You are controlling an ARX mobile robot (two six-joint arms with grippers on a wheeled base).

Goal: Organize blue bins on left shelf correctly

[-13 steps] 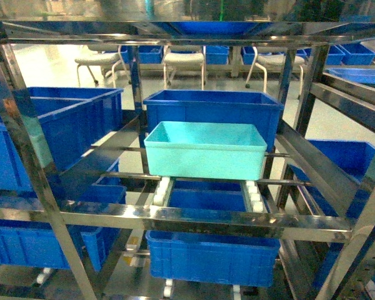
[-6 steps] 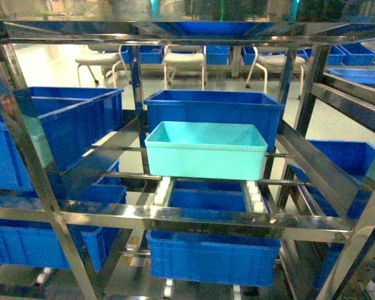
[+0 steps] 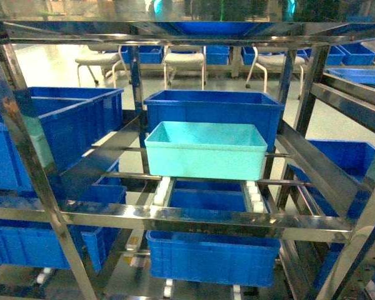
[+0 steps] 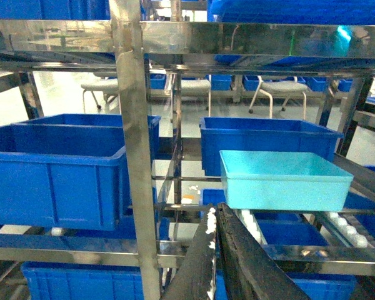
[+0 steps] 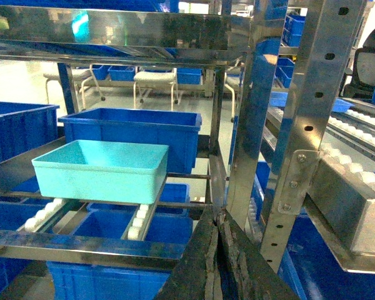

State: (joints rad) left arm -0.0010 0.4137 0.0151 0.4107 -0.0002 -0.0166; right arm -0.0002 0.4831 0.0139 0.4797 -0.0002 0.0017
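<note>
Almost nothing is changing in the head view across the last second: the turquoise bin [image 3: 205, 150] is sitting exactly where it was, on the two white roller tracks [image 3: 163, 189] of the steel shelf [image 3: 175, 219], just in front of a darker blue crate [image 3: 212, 107], and only the reflections on the top rail are shifting. Both claws are moving, though, with the bin untouched.

In the left wrist view the left claw [image 4: 216, 250] is showing at 6 o'clock with its fingers pressed together and gripping nothing; the bin [image 4: 284, 181] is lying at about 1 o'clock from it, well apart, beyond the front rail. In the right wrist view the right claw [image 5: 217, 250] is likewise pressed together and empty at 6 o'clock, with the bin [image 5: 100, 170] at roughly 10 o'clock, also well apart. Neither claw is appearing in the head view
</note>
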